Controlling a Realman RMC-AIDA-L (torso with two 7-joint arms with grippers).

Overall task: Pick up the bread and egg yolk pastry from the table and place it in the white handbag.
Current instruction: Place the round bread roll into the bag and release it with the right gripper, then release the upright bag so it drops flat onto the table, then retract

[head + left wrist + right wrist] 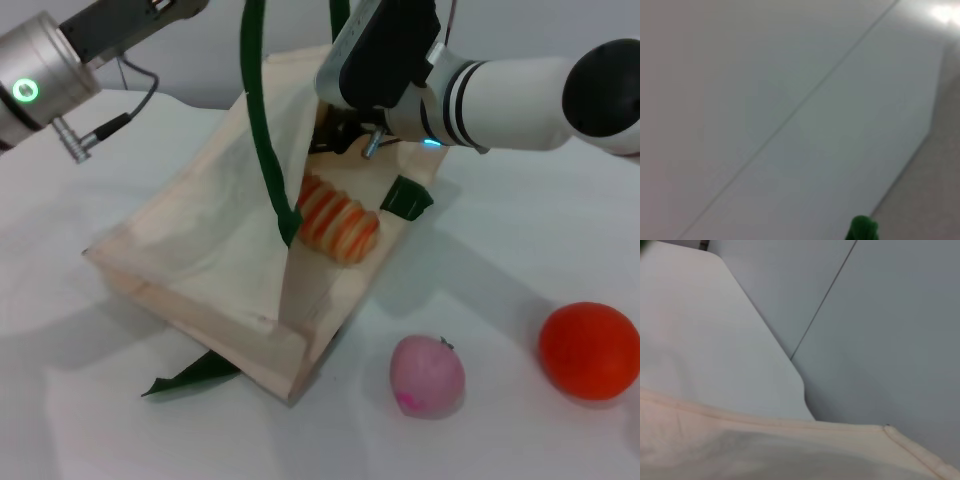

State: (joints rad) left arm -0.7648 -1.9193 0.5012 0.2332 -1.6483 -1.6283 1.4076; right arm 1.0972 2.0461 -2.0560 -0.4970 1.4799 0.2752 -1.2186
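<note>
Two arms are reaching in from the left and right sides of the table. At about 10 o'clock of the bag, the left arm is hanging high above the cloth. Its gripper is lying outside the head view, but it is nearly closed. One green strap is rising steeply from the bag's mouth and running out at 12 o'clock. The left wrist view is catching only a green tip of it.

The bag is lying flat on its side, with its mouth facing roughly 1 o'clock and its base toward 7 o'clock. A second strap is poking out from under the base at 7 o'clock.

The bread is lying just inside the mouth, between the raised upper cloth and the lower side. Its long axis is running from 10 o'clock to 4 o'clock, and the orange and cream stripes are crossing that axis.

The right gripper is hovering at the mouth, at 12 o'clock of the bread. Dark housing is partly hiding it, so I cannot tell its state.

At 4 o'clock of the bag, a pink fruit is sitting apart on the table. An orange ball is resting further toward 3 o'clock.
</note>
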